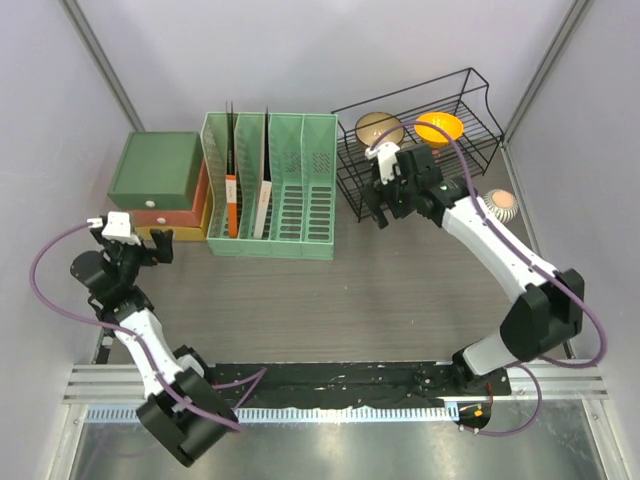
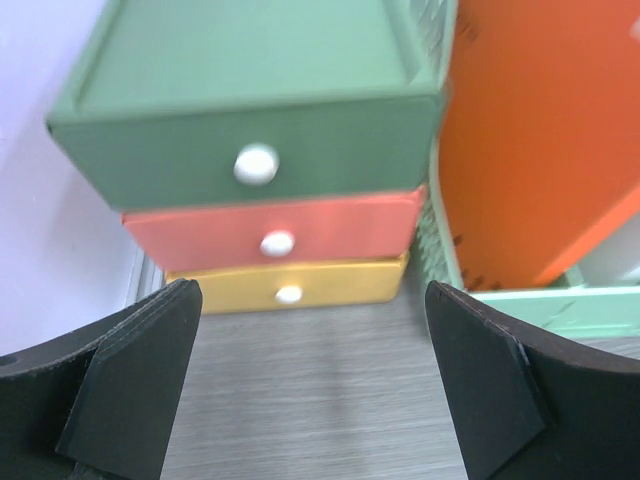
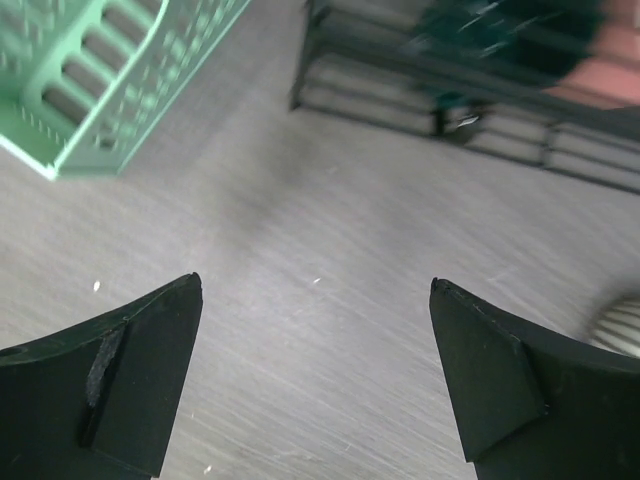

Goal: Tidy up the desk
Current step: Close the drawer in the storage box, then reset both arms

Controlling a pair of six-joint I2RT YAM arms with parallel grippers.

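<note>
Top external view: both jaws wide, empty; one striped bowl [image 1: 500, 206] by the desk's [image 1: 400, 295] right edge seems unsorted.

No legible text, labels, brands, numbers or signs on anything.

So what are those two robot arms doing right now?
Nothing is being held yet. The left gripper is open and points at the stack of drawers in the corner: green on top, then red, then yellow. The right gripper is open too and hovers over the bare desk, just in front of the black wire basket. That basket has an orange bowl and a tan bowl in it. The green file rack stands between the drawers and the basket.
</note>
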